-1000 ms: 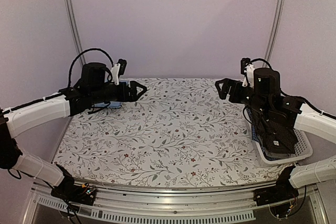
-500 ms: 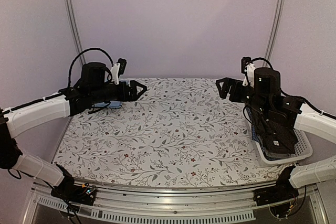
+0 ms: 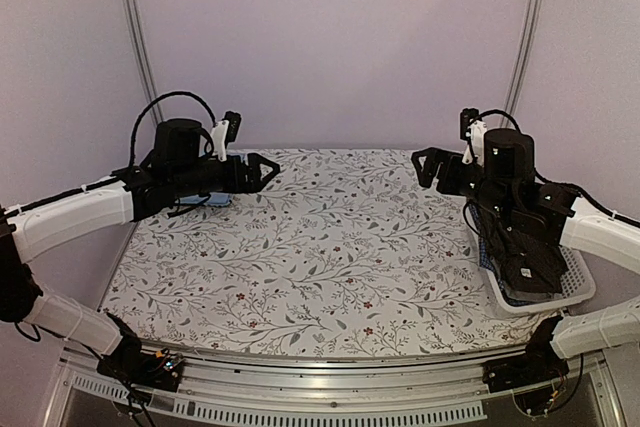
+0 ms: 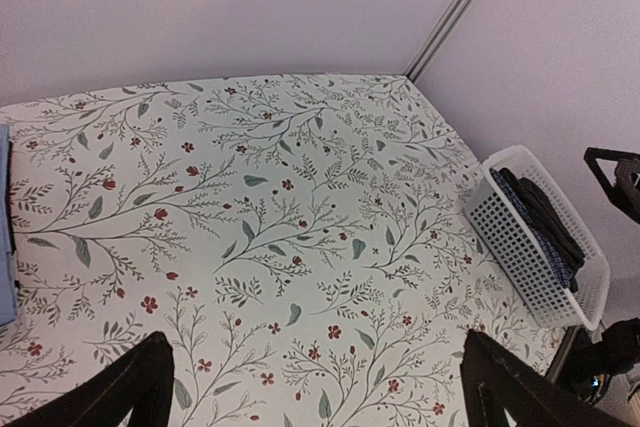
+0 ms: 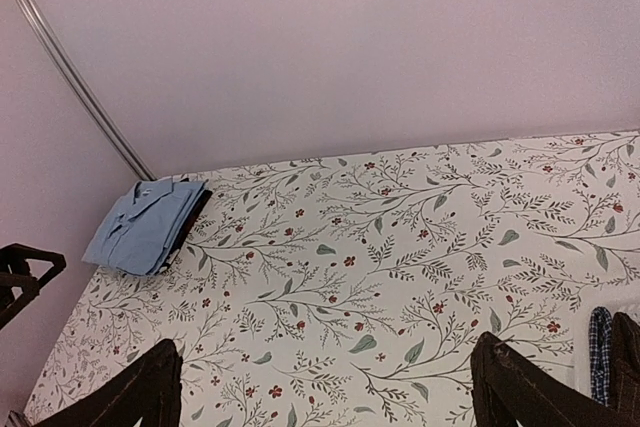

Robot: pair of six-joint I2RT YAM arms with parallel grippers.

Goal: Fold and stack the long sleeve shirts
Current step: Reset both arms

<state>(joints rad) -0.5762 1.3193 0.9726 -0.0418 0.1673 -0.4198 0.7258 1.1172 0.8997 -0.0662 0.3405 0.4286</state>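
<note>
Hardly anything had moved: left gripper (image 3: 272, 172) and right gripper (image 3: 418, 169) hung spread wide and empty, seemingly ready for the dark shirts (image 4: 540, 217) in the basket (image 4: 500, 237). The folded blue shirt (image 5: 145, 227) began the stack at the table's (image 3: 330, 247) far-left corner.

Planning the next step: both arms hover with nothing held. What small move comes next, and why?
Probably lower the right gripper toward the white basket beside it: its jaws stand open, holding nothing, and dark shirts wait in there, while a light blue shirt already lies folded far left.

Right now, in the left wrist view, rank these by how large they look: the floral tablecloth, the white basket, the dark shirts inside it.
1. floral tablecloth
2. white basket
3. dark shirts, lying within the basket
</note>
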